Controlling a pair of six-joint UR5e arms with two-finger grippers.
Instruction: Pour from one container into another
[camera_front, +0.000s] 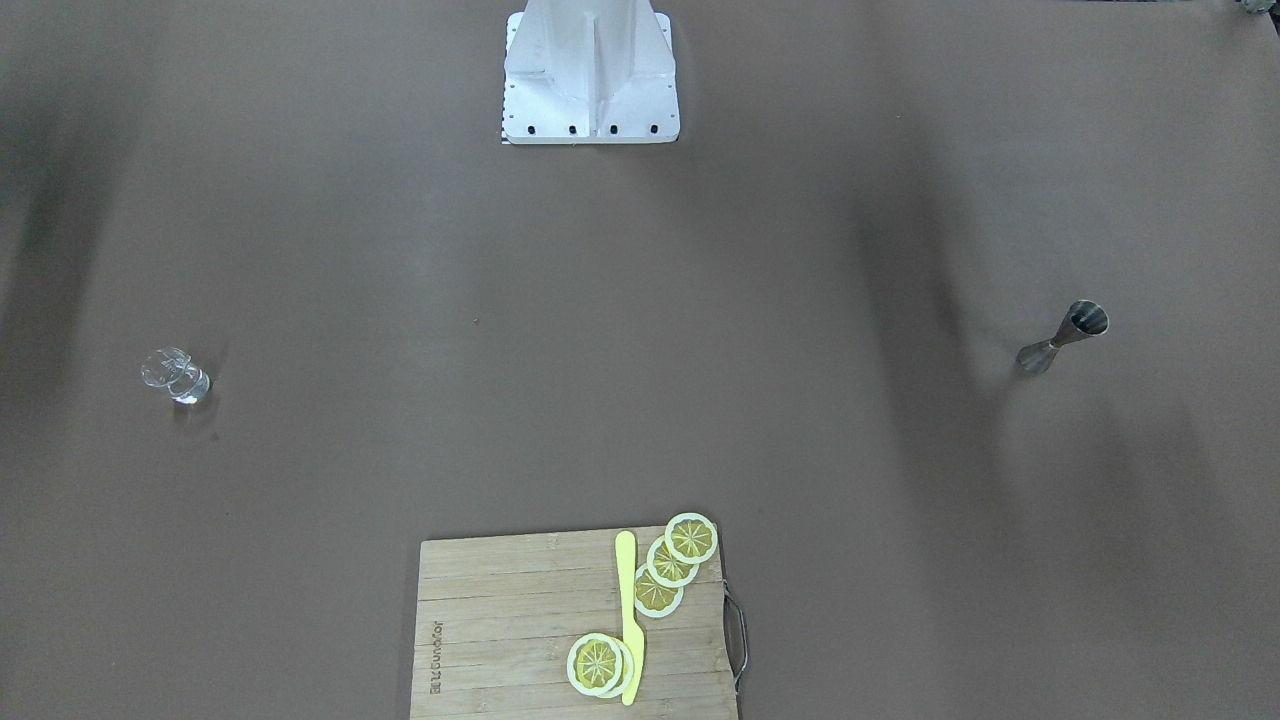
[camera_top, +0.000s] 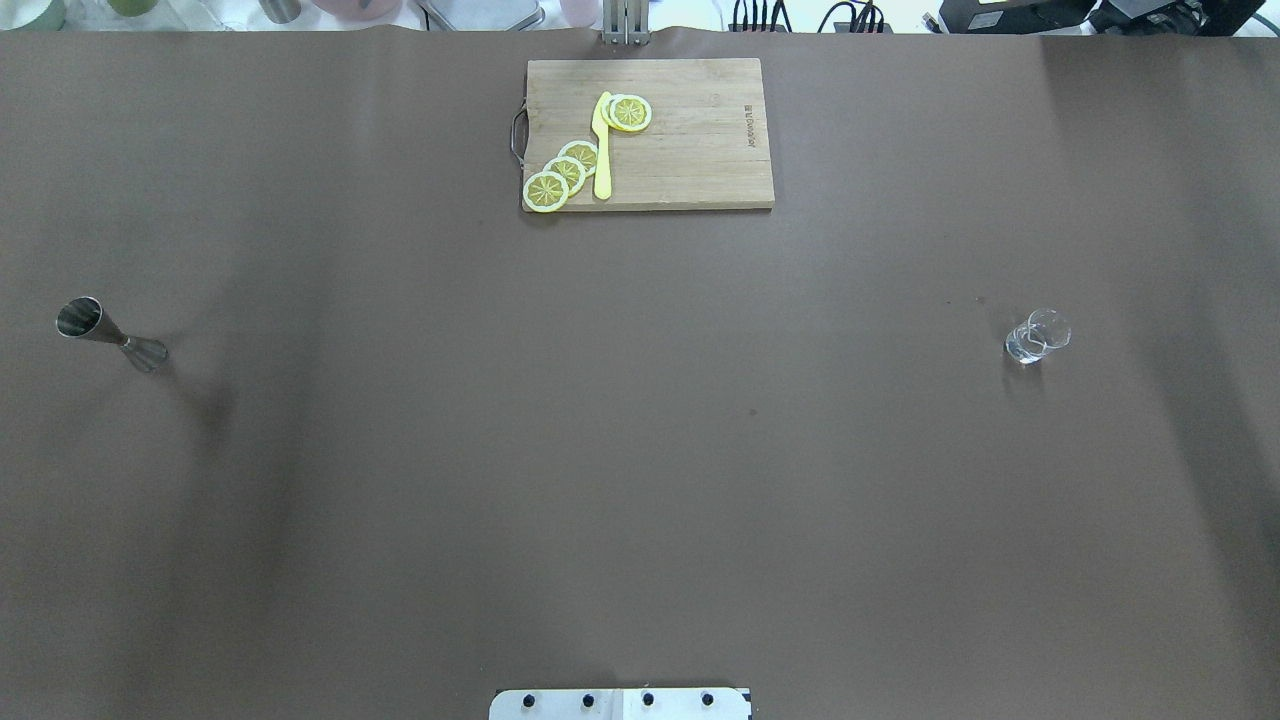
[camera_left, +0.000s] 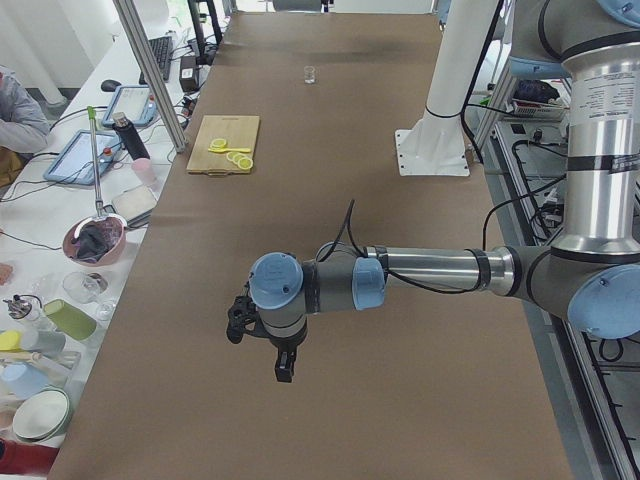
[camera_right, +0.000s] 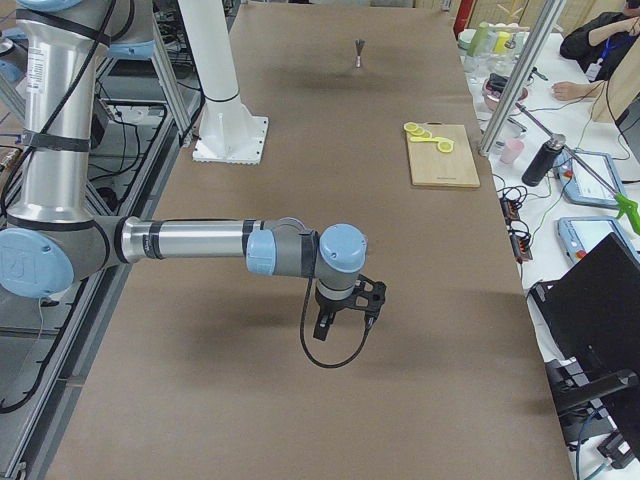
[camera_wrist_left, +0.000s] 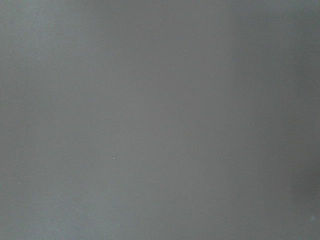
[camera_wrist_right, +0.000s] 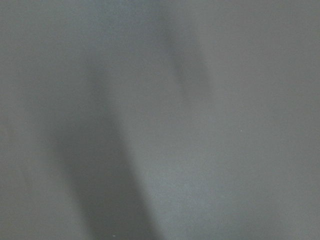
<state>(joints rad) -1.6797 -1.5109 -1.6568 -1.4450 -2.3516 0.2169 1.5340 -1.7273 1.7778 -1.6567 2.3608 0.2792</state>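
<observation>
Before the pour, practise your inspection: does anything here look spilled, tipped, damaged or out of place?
Nothing stands out. The glass and jigger stand upright, far apart; no spill shows on the table. The slices and knife lie on the board.

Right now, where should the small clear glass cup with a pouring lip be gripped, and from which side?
Probably across its side wall, below the rim, coming in level from the robot's right: the small clear glass cup stands upright, mouth up, on that side of the brown table. Its lip's direction is too small to tell.
</observation>
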